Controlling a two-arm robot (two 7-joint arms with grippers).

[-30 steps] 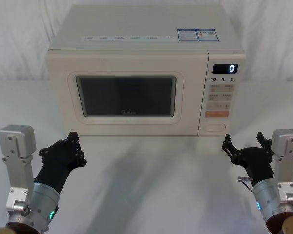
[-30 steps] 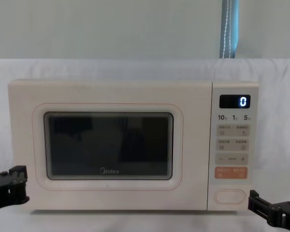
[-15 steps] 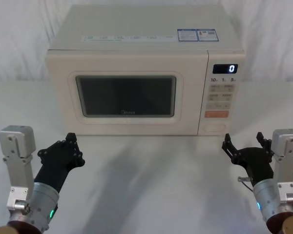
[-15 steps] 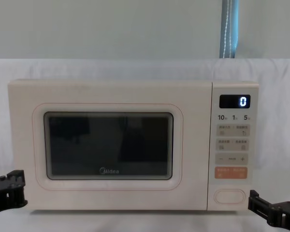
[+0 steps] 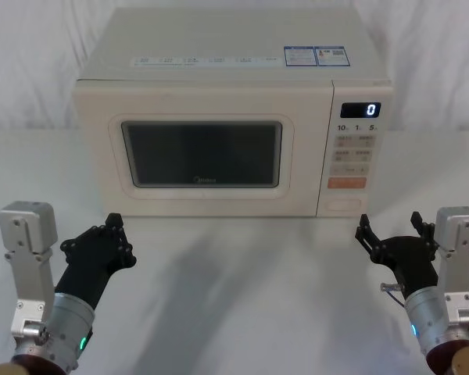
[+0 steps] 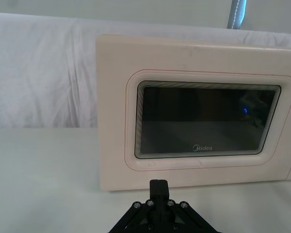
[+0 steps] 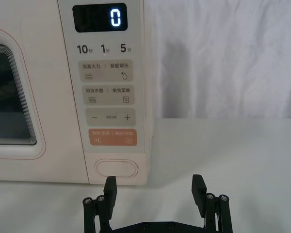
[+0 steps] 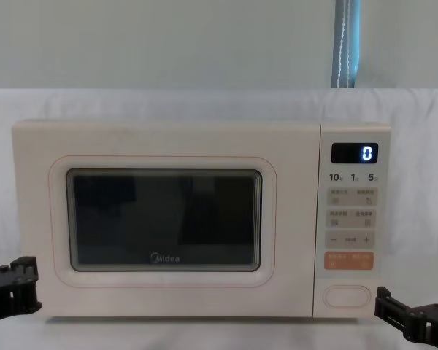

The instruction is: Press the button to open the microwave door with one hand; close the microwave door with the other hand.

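Microwave door (image 5: pixel 202 152), a stiff hinged panel, is seen shut toward the back of the table (image 5: pixel 242 273). No grasp is called for: the oval button (image 7: pixel 117 169) at the control panel's foot should give to a firm fingertip push. The right gripper (image 7: pixel 154 193) is held just before it, jaws spread and empty. The left gripper (image 5: pixel 114 234) is kept near the door's lower left corner, fingers drawn together.

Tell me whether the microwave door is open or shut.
Shut. The microwave door sits flush with the control panel, no gap showing, and both grippers sit back from it on the table.
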